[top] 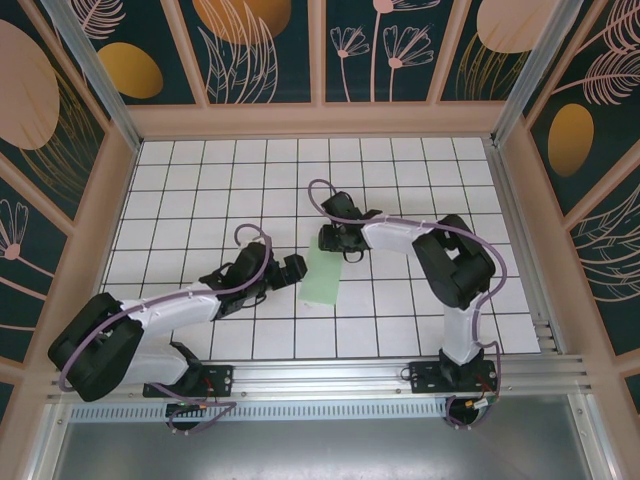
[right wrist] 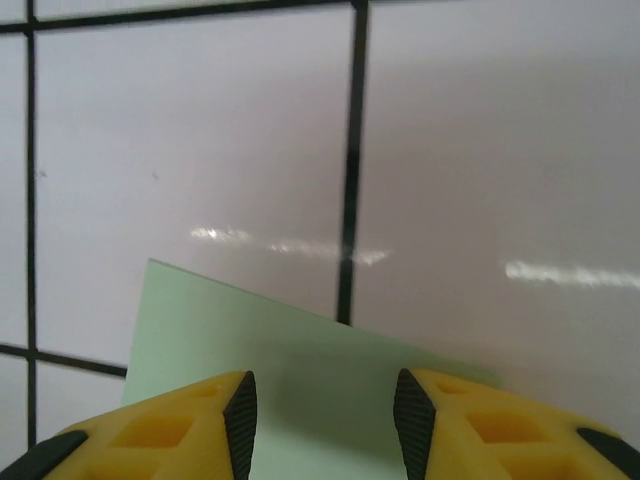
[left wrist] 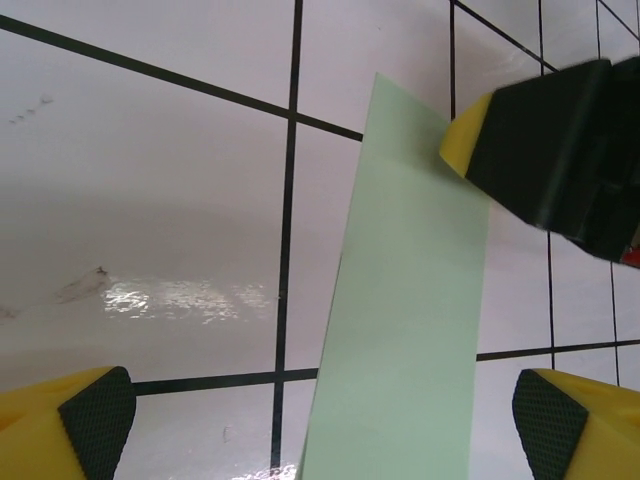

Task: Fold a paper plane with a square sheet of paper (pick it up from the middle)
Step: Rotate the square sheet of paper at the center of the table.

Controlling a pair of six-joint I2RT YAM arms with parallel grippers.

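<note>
Now paper lies just beyond left gripper, spread wide; right gripper, jaws parted, over far end.

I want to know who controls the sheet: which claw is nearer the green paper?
Right, narrowly. The right claw hangs over the far end of the paper, tips above the sheet. The left claw stands wide open, apparently just off its left edge.

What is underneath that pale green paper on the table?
The white tiled table, with black grid lines running in under the paper from its sides. Whatever lies directly beneath the sheet is covered; it looks flat.
</note>
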